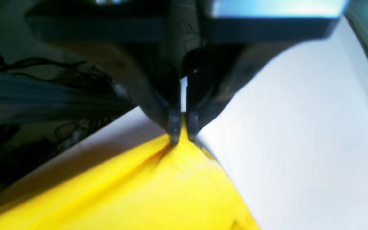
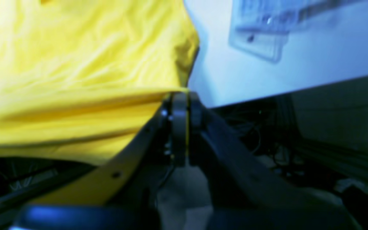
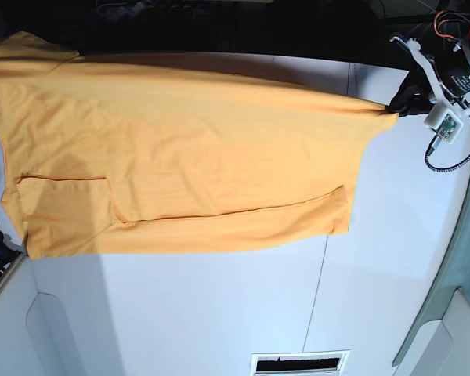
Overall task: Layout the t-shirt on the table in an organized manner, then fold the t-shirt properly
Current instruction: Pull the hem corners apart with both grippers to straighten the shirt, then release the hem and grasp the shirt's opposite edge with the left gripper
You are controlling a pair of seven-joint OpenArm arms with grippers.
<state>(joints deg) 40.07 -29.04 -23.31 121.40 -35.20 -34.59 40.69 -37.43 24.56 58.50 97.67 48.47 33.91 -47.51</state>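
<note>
The orange-yellow t-shirt [image 3: 180,149] is stretched wide across the far half of the white table [image 3: 219,313], plain side up, its top edge lifted and taut and its lower part lying flat with one flap folded over. My left gripper [image 3: 397,108] holds the shirt's right end near the far right table edge. In the left wrist view the left gripper [image 1: 182,134] is shut on a pinched corner of the t-shirt [image 1: 158,191]. In the right wrist view the right gripper [image 2: 184,95] is shut on the edge of the t-shirt [image 2: 75,64]. In the base view that arm is out of frame at the upper left.
A thin dark seam [image 3: 317,274] runs down the tabletop. A slotted white panel [image 3: 298,363] sits at the near edge. A grey cable [image 3: 454,157] hangs from the left arm. Beyond the far table edge lies dark clutter with wires [image 1: 43,73].
</note>
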